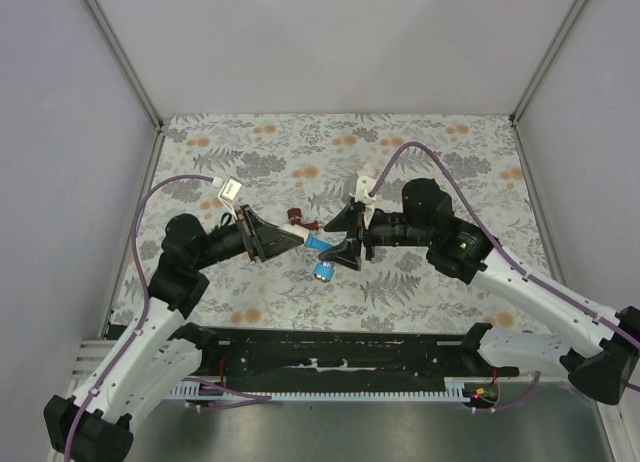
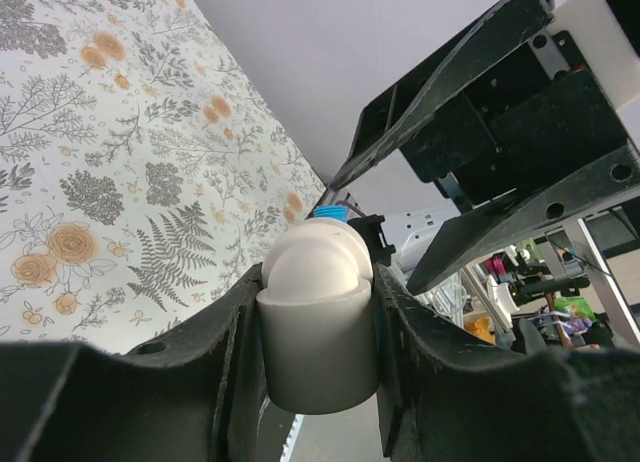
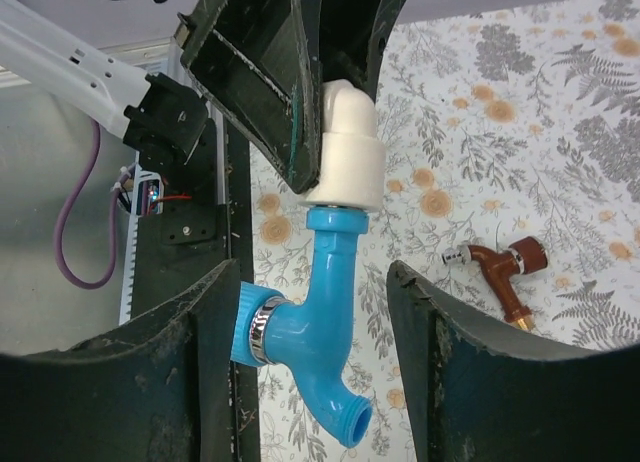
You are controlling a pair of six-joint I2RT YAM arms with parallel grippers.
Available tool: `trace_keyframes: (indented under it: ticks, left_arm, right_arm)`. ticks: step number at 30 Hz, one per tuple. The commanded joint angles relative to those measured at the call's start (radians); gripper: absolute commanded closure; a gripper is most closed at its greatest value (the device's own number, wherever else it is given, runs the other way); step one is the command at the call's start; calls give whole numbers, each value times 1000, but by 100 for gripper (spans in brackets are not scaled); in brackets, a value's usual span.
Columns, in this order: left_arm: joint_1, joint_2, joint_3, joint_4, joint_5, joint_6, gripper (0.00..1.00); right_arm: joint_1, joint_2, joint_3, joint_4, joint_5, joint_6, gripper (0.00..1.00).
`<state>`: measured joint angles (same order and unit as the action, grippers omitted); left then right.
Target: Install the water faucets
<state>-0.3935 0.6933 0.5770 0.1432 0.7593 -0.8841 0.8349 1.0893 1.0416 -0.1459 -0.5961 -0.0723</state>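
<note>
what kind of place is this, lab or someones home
Probably a robotics lab cell, not a home: white panels on metal framing box in a floral-covered table, two robot arms work at it, and a red-brown faucet lies loose.

no legible text, labels, brands or numbers on anything

1. Hardly any room is left at mid-table: the left gripper [image 1: 296,240], clamped on a white fitting [image 3: 345,152], meets the right gripper [image 1: 340,240] tip to tip.
2. The blue faucet [image 3: 325,312] fills much of the space between the right gripper's spread fingers [image 3: 470,362].
3. The red-brown faucet [image 3: 505,272] lies on the cloth just beyond them.
4. Further back, the flowered tablecloth [image 1: 420,147] gives passage, hemmed in by grey walls [image 1: 60,132].
</note>
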Motion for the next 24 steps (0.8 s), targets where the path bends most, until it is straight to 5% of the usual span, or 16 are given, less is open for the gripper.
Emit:
trace_keyframes:
  ticks: [1,13,16,18,24]
  left_arm:
    - [-2,-15,69,-5,-29,59,98]
    - [-4,-34,98,-59,-34,103,98]
    - [-5,-34,118,-97,-14,148,98]
    - [-5,-32,132,-114,23,203,98]
    - [-5,-40,181,-117,211,402,98]
  right_arm:
    - [38,27,64,-34,82,-3,34]
    - [75,159,94,-20,136,-21,38]
    - [78,164,89,5,134,0,60]
    - [75,156,97,-1,121,15,90]
    - [52,159,129,-49,-74,142,95]
